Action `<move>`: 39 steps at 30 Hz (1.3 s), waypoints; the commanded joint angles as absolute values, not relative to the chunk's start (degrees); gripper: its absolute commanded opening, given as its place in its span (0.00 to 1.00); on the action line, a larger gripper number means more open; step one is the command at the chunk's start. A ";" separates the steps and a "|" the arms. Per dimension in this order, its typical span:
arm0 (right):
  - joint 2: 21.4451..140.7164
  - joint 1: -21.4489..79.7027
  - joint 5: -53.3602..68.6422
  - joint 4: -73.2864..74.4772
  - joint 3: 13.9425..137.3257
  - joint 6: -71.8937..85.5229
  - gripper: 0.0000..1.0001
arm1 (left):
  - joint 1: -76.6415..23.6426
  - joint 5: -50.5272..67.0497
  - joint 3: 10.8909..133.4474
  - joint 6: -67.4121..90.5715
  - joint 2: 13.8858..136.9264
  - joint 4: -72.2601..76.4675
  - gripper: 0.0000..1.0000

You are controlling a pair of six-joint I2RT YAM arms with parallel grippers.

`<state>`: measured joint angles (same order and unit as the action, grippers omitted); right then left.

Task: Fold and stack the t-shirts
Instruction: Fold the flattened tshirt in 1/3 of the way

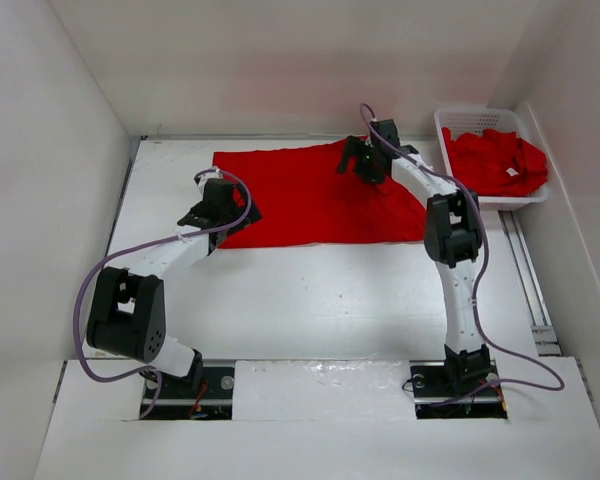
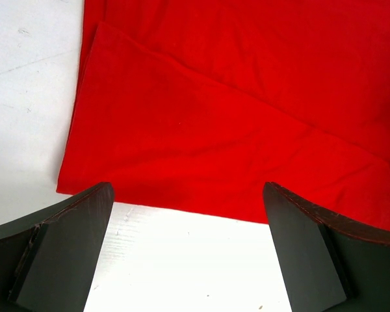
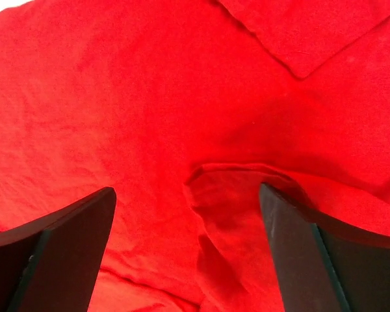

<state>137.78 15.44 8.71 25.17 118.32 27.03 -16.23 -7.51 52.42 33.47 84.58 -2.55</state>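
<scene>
A bright red t-shirt (image 1: 310, 200) lies spread flat on the white table, partly folded. My left gripper (image 1: 220, 212) hangs open over its near left corner; in the left wrist view the shirt's folded edge (image 2: 201, 149) lies just past the open fingertips, with bare table between them. My right gripper (image 1: 368, 163) is open above the shirt's far right part; the right wrist view shows a small raised wrinkle (image 3: 234, 195) between the fingers. More red shirts (image 1: 495, 160) lie crumpled in the basket.
A white slotted basket (image 1: 448, 125) stands at the back right against the wall. White walls close in the table on the left, back and right. Bare table (image 1: 320, 300) lies between the shirt and the arm bases.
</scene>
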 commanded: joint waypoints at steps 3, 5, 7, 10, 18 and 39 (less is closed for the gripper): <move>126.05 15.82 4.84 22.68 111.55 21.72 1.00 | -16.00 -6.33 53.44 33.40 82.27 -1.67 1.00; 121.41 15.29 3.79 20.40 105.67 20.05 1.00 | -16.00 -6.33 52.92 33.40 82.27 -1.14 1.00; 118.67 15.29 0.20 19.08 100.23 18.20 1.00 | -16.00 -5.80 52.91 32.88 82.27 -1.14 1.00; 115.93 14.77 -7.87 19.07 97.30 14.43 1.00 | -16.00 -4.66 52.91 32.87 82.79 -0.01 1.00; 120.49 16.08 -26.35 23.47 104.31 4.59 1.00 | -16.00 -2.02 52.38 32.34 85.42 3.95 1.00; 130.87 18.37 -30.32 24.17 110.75 -4.57 1.00 | -16.00 -0.70 47.20 32.87 91.66 10.81 1.00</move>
<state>131.55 18.13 -30.02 24.10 109.80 -3.29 -16.23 -0.25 47.64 32.88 91.02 9.06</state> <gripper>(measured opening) 0.999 0.993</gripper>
